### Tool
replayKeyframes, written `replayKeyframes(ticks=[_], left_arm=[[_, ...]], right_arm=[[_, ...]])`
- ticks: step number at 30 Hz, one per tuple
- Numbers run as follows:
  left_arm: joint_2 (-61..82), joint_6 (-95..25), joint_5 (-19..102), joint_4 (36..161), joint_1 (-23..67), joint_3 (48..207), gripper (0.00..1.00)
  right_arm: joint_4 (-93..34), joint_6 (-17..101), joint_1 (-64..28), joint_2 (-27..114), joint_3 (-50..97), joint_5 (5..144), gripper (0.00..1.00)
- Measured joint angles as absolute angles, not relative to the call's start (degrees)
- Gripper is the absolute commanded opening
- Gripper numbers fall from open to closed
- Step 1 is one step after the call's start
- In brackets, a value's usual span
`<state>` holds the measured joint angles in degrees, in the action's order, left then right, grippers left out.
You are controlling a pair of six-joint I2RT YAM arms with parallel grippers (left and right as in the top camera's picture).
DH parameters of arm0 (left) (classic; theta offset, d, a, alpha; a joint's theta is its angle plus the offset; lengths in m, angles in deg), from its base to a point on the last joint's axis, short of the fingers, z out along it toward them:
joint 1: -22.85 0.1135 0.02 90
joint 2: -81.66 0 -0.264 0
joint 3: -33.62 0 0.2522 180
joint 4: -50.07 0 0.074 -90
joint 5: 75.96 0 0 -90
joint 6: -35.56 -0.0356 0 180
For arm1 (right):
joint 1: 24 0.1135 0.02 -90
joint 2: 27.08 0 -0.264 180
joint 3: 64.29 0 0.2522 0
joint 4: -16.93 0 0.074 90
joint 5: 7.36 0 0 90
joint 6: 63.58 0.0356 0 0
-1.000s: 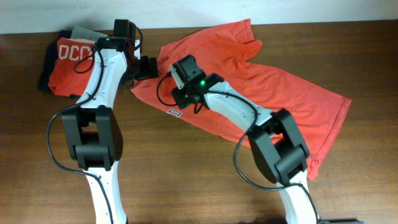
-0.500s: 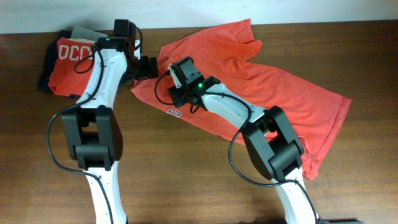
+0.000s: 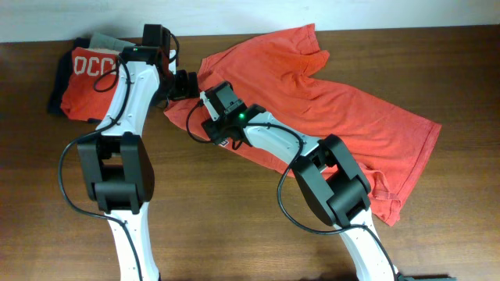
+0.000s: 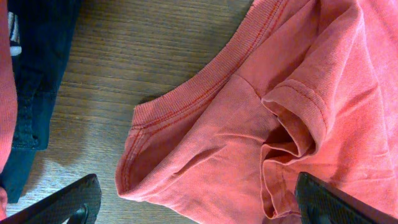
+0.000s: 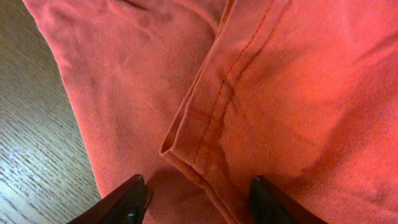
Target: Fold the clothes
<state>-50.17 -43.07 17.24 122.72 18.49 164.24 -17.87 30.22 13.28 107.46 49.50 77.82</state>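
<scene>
Dark wooden table (image 3: pixel 47 195) bears a crumpled coral T-shirt (image 3: pixel 351 105) and a folded clothes pile (image 3: pixel 78 82)

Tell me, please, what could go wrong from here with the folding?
The right pincer stands open over a doubled hem of the shirt: it may pinch both layers. The left pincer, open at the shirt's corner, is close to a dark garment and might catch it too.

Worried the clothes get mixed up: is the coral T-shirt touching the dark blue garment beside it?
Apart. The left wrist view shows bare wooden table between the T-shirt edge and the dark blue garment.
</scene>
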Motion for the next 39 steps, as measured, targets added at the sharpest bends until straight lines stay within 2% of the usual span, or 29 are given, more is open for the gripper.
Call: replayKeyframes(ticks=[2,11,20,28,39], left_arm=[[-50.2,-43.1,17.2,122.7,18.5,164.2,0.99],[-50.2,-43.0,17.2,122.7,18.5,164.2,0.99],[-50.2,-43.1,17.2,122.7,18.5,164.2,0.99],[-50.2,-42.9,17.2,122.4,18.8,164.2,0.99],[-50.2,-42.9,17.2,122.5,18.6,164.2,0.99]], right_arm=[[-17.4,30.0,13.3,107.5,49.5,77.8,0.40],[-16.0,29.6,13.3,108.0,49.5,79.1,0.14],[-16.1,29.4,13.3,108.0,50.0,81.7,0.04],[-16.4,29.5,11.9,108.0,51.9,83.7,0.04],[-14.3,29.4,3.9,108.0,52.9,85.0,0.04]])
